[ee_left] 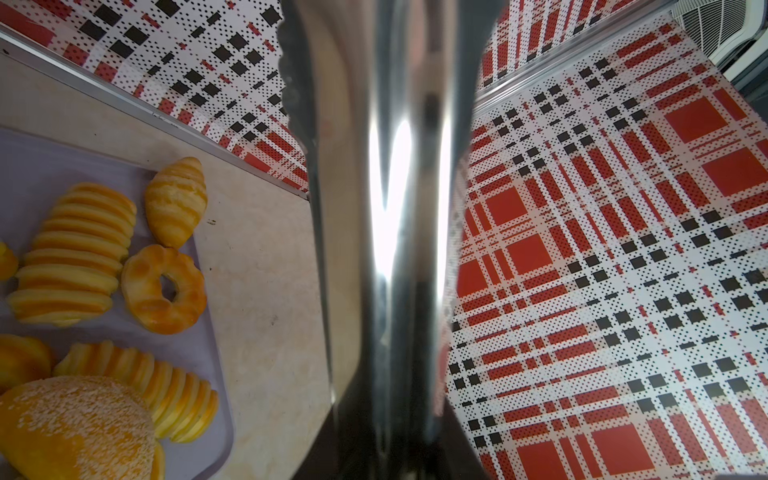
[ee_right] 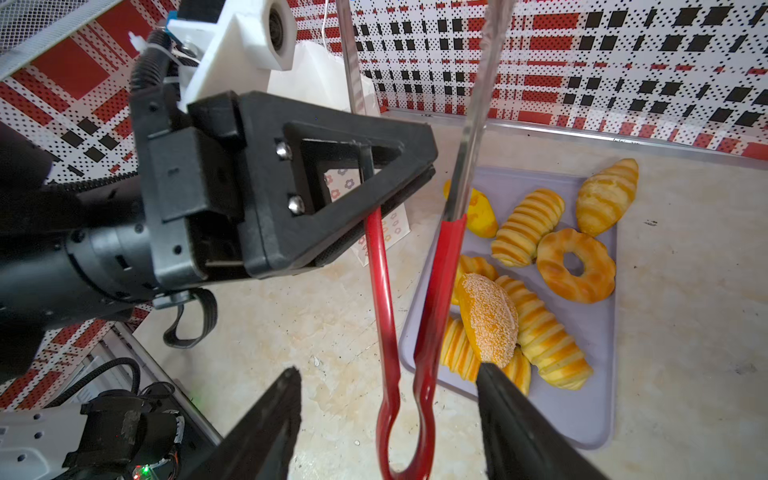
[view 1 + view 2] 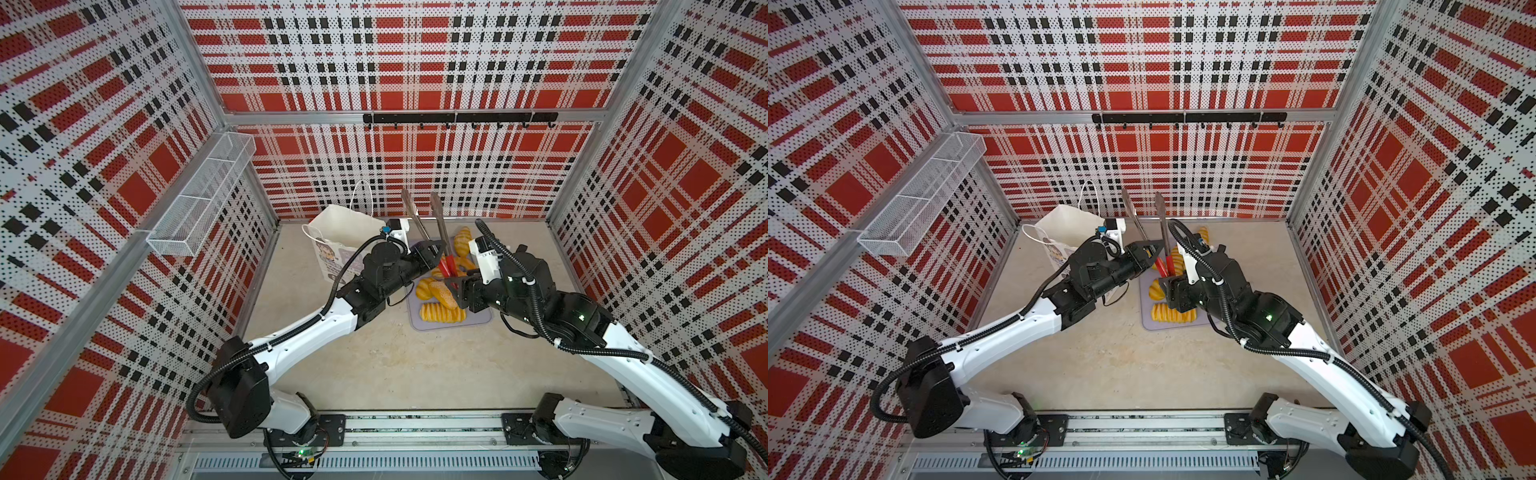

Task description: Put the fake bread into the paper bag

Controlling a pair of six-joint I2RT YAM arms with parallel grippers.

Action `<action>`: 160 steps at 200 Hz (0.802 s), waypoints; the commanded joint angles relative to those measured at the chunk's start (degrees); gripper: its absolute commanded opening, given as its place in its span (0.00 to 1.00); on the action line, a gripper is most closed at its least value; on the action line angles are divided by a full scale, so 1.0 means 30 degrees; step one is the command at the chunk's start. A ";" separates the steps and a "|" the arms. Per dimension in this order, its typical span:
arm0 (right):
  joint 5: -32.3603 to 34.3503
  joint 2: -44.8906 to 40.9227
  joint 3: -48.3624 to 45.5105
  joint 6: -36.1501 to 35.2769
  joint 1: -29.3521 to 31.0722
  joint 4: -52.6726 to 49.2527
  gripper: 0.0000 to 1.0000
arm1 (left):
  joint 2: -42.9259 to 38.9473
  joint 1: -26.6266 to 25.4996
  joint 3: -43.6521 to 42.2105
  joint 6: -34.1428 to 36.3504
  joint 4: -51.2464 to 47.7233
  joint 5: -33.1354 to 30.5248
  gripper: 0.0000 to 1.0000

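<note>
The fake bread lies piled on a lilac tray (image 3: 415, 322): a ridged loaf (image 3: 440, 312), a sesame bun (image 2: 488, 320), a ring donut (image 2: 575, 266) and a croissant (image 2: 606, 195). The white paper bag (image 3: 345, 232) stands upright and open left of the tray, behind my left arm. My left gripper (image 3: 432, 255) is shut on one arm of the red-handled metal tongs (image 2: 432, 291), which point upward above the tray's far-left part. My right gripper (image 2: 390, 419) is open, its fingers (image 2: 270, 424) either side of the tongs' red loop without touching it.
A white wire basket (image 3: 199, 195) hangs on the left wall. A black hook rail (image 3: 457, 118) runs along the back wall. Bare beige tabletop (image 3: 395, 365) stretches in front of the tray, between the two arms.
</note>
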 commanded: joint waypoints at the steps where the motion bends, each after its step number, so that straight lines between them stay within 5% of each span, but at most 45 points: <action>1: -0.0307 -0.0306 -0.0110 0.0190 -0.0422 -0.0292 0.70 | -0.0397 -0.0096 0.0766 -0.0059 0.0580 -0.0020 0.19; 100: -0.3123 0.0421 -0.1539 0.0271 -0.1437 0.1244 0.65 | -0.0949 -0.0155 0.0523 -0.0534 0.1082 0.0116 0.20; 160: -0.2736 0.1145 -0.1409 -0.0097 -0.1500 0.2494 0.60 | -0.0997 -0.0415 0.0830 -0.0572 0.0464 0.0203 0.26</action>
